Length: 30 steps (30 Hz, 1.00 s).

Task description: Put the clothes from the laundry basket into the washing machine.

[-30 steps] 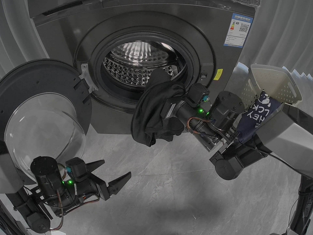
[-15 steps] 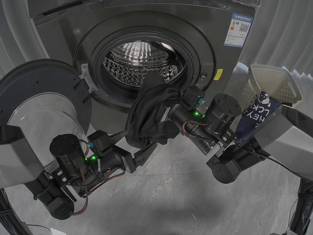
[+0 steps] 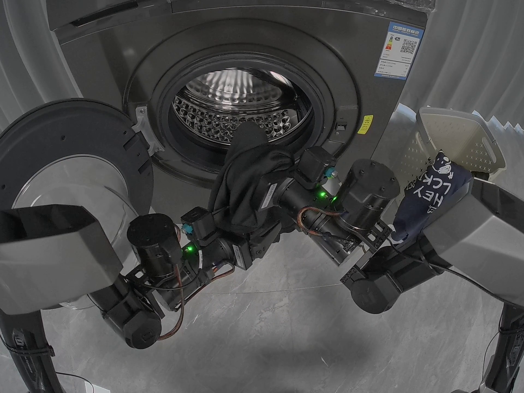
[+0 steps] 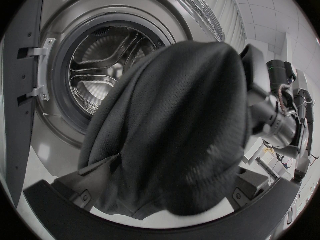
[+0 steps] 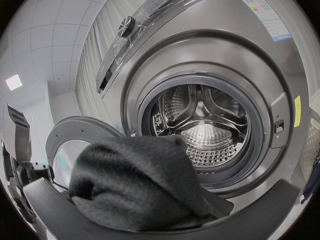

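Holds black garment (image 3: 240,165) in clenched right gripper (image 3: 256,195) at 6 o'clock of washing machine (image 3: 349,83) opening; brackets it with released left gripper (image 3: 261,239).

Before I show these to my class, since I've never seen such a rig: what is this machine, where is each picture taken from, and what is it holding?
It is a two-armed robot facing a washing machine whose door stands open. One picture looks down from its head. The other two come from cameras on its wrists. The right gripper holds a black garment in front of the drum. The left gripper is open just beneath the garment. The laundry basket stands on the robot's right, beside the machine.
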Motion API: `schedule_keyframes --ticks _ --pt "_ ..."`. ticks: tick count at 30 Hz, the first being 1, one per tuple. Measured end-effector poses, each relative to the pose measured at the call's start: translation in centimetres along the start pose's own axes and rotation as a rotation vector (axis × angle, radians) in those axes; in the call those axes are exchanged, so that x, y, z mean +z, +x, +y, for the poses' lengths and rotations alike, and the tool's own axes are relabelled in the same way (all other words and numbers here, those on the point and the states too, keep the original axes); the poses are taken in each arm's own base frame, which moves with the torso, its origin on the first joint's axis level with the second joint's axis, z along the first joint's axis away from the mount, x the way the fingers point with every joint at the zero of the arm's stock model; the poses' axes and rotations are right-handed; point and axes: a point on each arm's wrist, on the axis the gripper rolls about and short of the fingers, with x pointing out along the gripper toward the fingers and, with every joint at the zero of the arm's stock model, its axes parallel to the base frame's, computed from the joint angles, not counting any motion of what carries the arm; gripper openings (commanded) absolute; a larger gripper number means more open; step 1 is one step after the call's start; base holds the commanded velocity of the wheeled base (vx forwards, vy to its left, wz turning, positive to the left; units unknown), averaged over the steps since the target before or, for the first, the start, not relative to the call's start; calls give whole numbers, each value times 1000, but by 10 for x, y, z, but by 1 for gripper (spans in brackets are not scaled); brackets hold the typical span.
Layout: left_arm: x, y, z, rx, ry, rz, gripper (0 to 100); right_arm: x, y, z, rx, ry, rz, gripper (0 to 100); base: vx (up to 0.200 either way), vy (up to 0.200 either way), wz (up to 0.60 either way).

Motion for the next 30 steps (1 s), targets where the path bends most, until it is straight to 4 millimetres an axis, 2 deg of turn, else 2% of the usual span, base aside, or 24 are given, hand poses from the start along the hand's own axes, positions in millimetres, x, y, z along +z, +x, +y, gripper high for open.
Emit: schedule_keyframes --ticks 10,21,22,30 --pt "-9 23 5 8 2 -27 100 -2 -3 14 24 27 13 0 0 0 0" --pt "-16 42 31 119 7 -69 100 -4 -7 19 34 47 28 0 0 0 0" --pt "-16 43 33 123 7 -71 0 -4 -7 20 35 49 28 0 0 0 0" --pt "-18 47 36 127 4 -78 0 -1 -8 20 36 52 23 0 0 0 0"
